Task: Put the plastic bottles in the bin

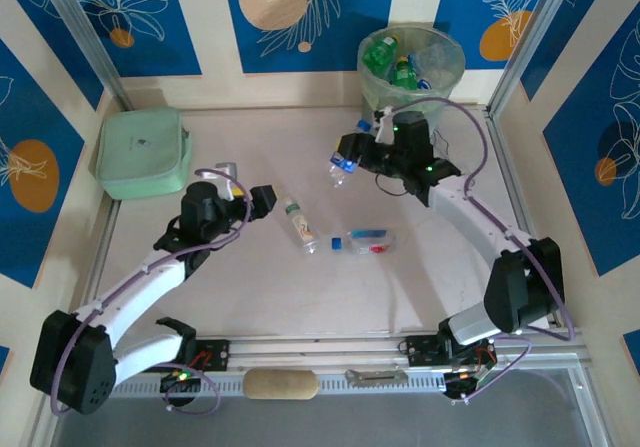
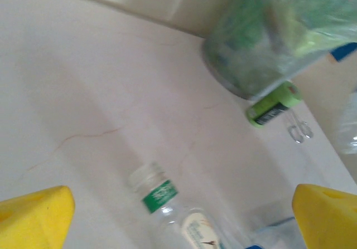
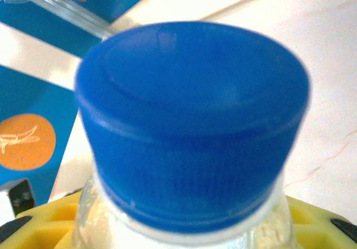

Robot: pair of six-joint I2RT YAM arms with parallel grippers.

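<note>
My right gripper [image 1: 357, 158] is shut on a clear plastic bottle [image 1: 343, 163] and holds it above the table, in front of the bin [image 1: 440, 55]. In the right wrist view its blue cap [image 3: 192, 126] is close up between yellow fingers [image 3: 44, 224]. The round grey bin has a pale green liner with green bottles [image 1: 385, 59] inside. Two more bottles lie mid-table: a green-labelled one [image 1: 298, 224] and a blue-labelled one [image 1: 366, 241]. My left gripper [image 1: 263, 199] is open just left of the green-labelled bottle [image 2: 167, 201], which lies between and beyond its yellow fingertips [image 2: 36, 215].
A flat mint-green pouch [image 1: 143, 152] lies at the back left. A short dark container with a green top [image 2: 273, 105] and a small metal clip [image 2: 301, 131] lie beside the bin's base [image 2: 245, 76]. A tan oblong object [image 1: 281, 384] and a metal tool [image 1: 375, 375] rest on the near rail.
</note>
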